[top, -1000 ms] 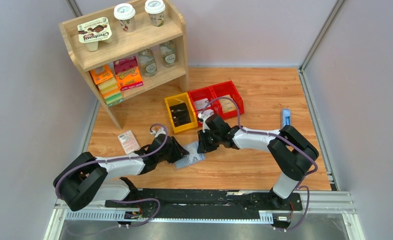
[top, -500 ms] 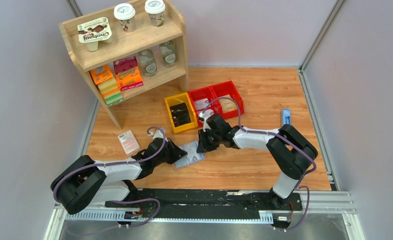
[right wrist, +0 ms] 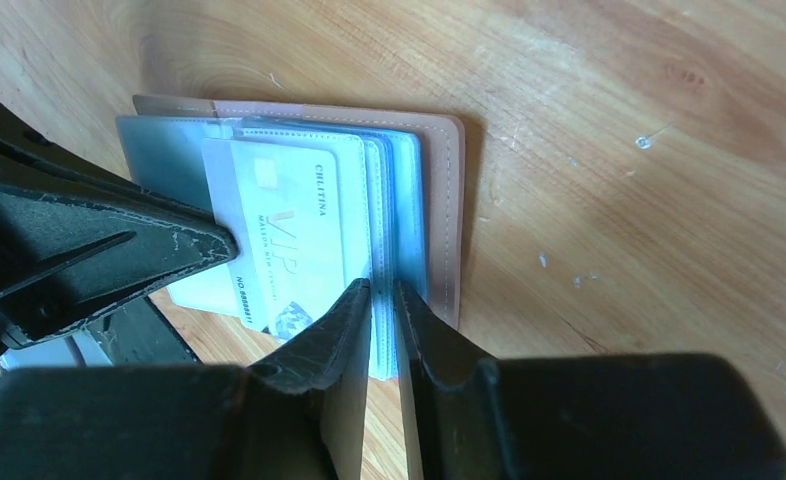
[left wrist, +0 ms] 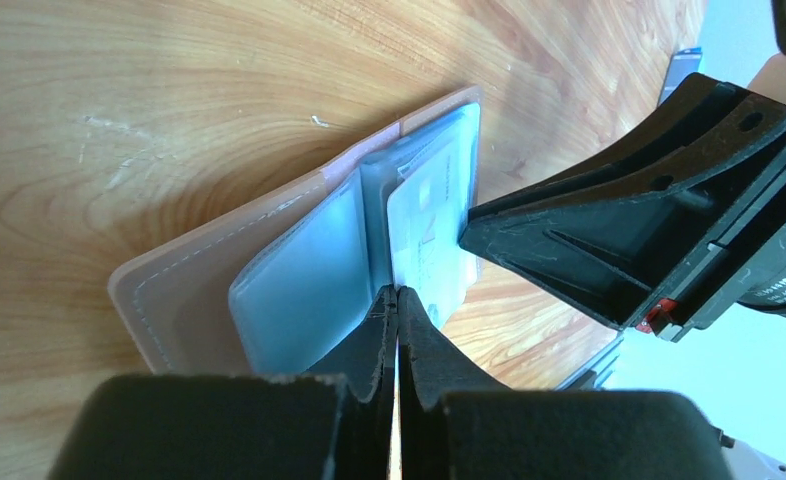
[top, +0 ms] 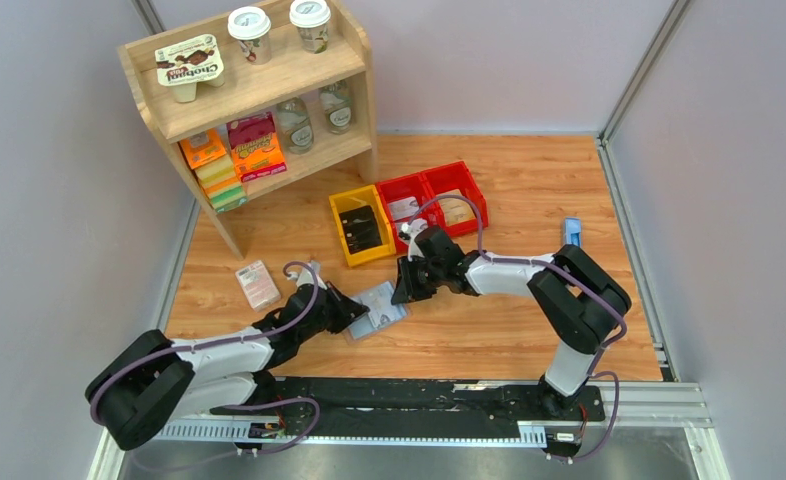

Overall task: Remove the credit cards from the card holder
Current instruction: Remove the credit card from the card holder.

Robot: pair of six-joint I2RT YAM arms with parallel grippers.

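Observation:
The card holder [top: 379, 312] lies open on the wooden table, brown outside [left wrist: 199, 290] and blue-grey inside. A white credit card [right wrist: 289, 225] marked VIP sticks partly out of its pockets. My left gripper [left wrist: 397, 292] is shut, its tips pinched on the near edge of that card [left wrist: 424, 225]. From the left it reaches the holder in the top view [top: 347, 313]. My right gripper [right wrist: 381, 290] is shut on the clear pocket leaves at the holder's edge [right wrist: 439, 200], coming from the far right side [top: 401, 292]. Other cards are hidden in the pockets.
A yellow bin [top: 361, 228] and two red bins [top: 434, 205] stand just behind the holder. A pink-and-white packet [top: 257, 283] lies to the left, a narrow blue object [top: 571, 235] to the right. A wooden shelf [top: 259, 90] with goods fills the back left.
My left gripper has closed at the card's edge, and the left arm has shifted slightly toward the near left. The right gripper has kept its hold on the holder.

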